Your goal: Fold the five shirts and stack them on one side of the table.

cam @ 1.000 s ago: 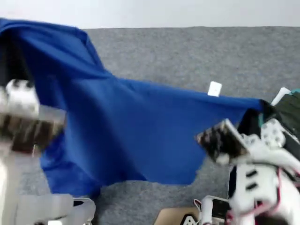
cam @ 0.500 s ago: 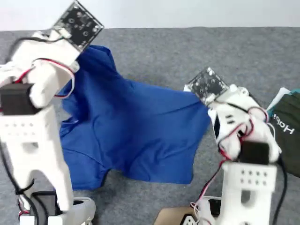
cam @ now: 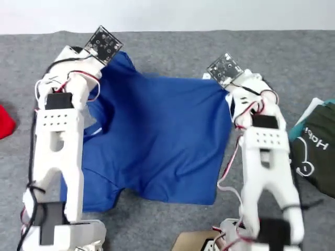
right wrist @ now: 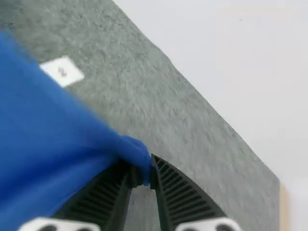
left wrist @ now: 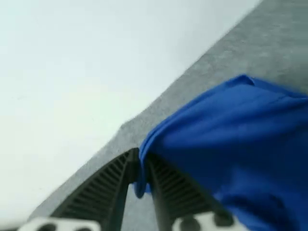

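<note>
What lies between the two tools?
The blue shirt spans that stretch, as the high view shows; the left tool and the right tool each pinch an edge of it, as their wrist views show.

Both the left arm [cam: 56,137] and right arm [cam: 268,157] were blocky white plastic with rows of small holes, looping red and black cables [cam: 242,121], 2 black circuit boards [cam: 104,44], and ribbed black fingers [left wrist: 110,188].

Two arms [cam: 57,130] [cam: 267,151] — one blue shirt [cam: 157,141], four others [cam: 314,157] [cam: 4,123]
</note>
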Available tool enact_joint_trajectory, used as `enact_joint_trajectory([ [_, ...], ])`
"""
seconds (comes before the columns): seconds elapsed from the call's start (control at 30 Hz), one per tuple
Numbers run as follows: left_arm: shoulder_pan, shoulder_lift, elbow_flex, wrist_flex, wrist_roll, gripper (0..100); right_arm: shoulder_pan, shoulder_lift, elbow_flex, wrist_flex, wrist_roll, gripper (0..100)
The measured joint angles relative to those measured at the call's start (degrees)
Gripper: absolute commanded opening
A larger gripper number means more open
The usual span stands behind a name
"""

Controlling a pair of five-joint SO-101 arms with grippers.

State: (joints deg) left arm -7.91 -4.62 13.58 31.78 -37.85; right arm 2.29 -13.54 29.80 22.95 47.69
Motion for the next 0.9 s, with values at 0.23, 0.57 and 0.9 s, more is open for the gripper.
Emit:
enact_joint_trajectory([
  [0.23,-1.2,11.8,-7.6,-3.1,-0.3,0,-0.5,18.7,-18.5,-0.6,-2.0,1.0],
  [0.57,-1.2,30.5,-26.2,-3.1,-0.3,0,-2.5,47.4,-51.7,6.9,-2.2,1.0],
  [0.9,-1.2,50.2,-46.2,-3.2,-0.3,0,-2.8,74.3,-86.7,15.8,-2.2,1.0],
])
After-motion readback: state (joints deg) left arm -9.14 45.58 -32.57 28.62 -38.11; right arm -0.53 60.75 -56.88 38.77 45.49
